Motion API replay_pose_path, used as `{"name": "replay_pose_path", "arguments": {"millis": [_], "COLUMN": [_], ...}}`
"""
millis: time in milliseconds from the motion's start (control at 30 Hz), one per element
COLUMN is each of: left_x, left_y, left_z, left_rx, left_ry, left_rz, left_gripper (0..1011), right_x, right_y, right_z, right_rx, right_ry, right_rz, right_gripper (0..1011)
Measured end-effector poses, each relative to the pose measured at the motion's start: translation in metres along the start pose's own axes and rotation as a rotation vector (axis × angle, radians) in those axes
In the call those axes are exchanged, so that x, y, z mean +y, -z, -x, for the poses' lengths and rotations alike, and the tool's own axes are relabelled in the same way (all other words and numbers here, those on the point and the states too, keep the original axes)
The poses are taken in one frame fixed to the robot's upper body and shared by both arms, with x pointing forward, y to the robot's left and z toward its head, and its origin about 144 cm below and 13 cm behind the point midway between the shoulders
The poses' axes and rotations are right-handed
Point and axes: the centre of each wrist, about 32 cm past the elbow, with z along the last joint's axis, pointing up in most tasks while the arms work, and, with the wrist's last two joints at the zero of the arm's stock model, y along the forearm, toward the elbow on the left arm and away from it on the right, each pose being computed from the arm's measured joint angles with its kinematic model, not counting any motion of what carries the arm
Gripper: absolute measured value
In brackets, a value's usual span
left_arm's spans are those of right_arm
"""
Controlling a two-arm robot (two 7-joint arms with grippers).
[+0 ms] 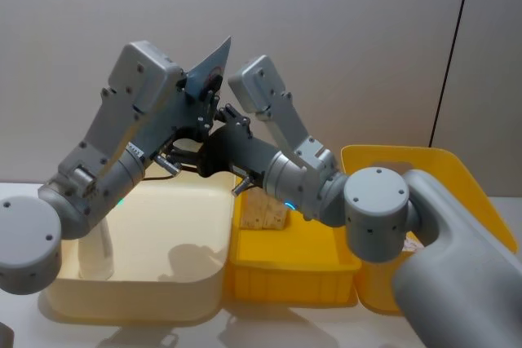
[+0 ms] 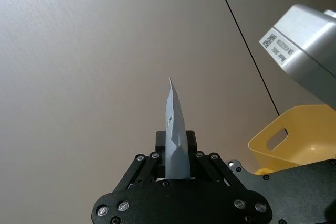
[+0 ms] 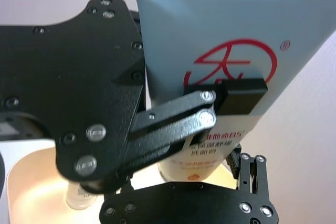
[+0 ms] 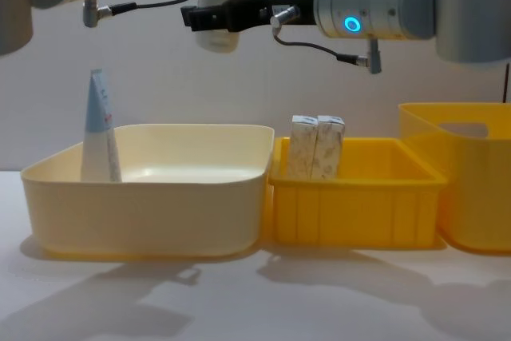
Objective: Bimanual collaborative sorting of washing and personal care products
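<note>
Handover in mid-air, by my read: both arms meet above the bins.

Head view: tube [image 1: 210, 67] is up high, crimped end up, above the inner edge of the cream bin [image 1: 130, 299]. Left gripper [image 1: 202, 102] is on its upper part and right gripper [image 1: 204, 143] is just below. A second tube [image 1: 96, 252] stands in the cream bin's left corner. Cartons [image 1: 267, 211] sit in the low yellow bin [image 1: 285, 275].

Left wrist view: left gripper is clamped narrow on the flat tube body, seen edge-on. That confirms the grip, which the head view hides.

Right wrist view: you get the red logo with the left gripper's pad [image 3: 239, 95] across it, and the cap end down by the right gripper. Can't tell whether the right one has closed on the tube.

Chest view: cap end hangs well above the cream bin, with the right gripper level with it. This side-on height is what the other views lack. It also shows two cartons upright, side by side.

Next: you want one firm grip before the other lets go. Then carry the tube off to the right, away from the cream bin. Which arm is handing to which is my guess.
</note>
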Motion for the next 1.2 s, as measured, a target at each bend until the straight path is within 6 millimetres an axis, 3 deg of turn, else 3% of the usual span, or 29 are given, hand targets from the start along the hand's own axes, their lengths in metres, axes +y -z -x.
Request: {"name": "replay_pose_path", "arguments": {"millis": [200, 433, 1200], "left_x": [0.0, 0.0, 0.0], "left_y": [0.0, 0.0, 0.001], "left_z": [0.0, 0.0, 0.0], "left_rx": [0.002, 0.003, 0.004], "left_ry": [-0.001, -0.003, -0.004], "left_rz": [-0.001, -0.002, -0.003], "left_gripper": [200, 199, 199], "right_x": [0.004, 0.008, 0.011], "right_y": [-0.001, -0.001, -0.003], "right_z": [0.002, 0.003, 0.004], "right_rx": [0.004, 0.009, 0.013], "right_ry": [0.007, 0.014, 0.02], "right_rz": [-0.011, -0.019, -0.03], "right_gripper": [936, 750, 604]}}
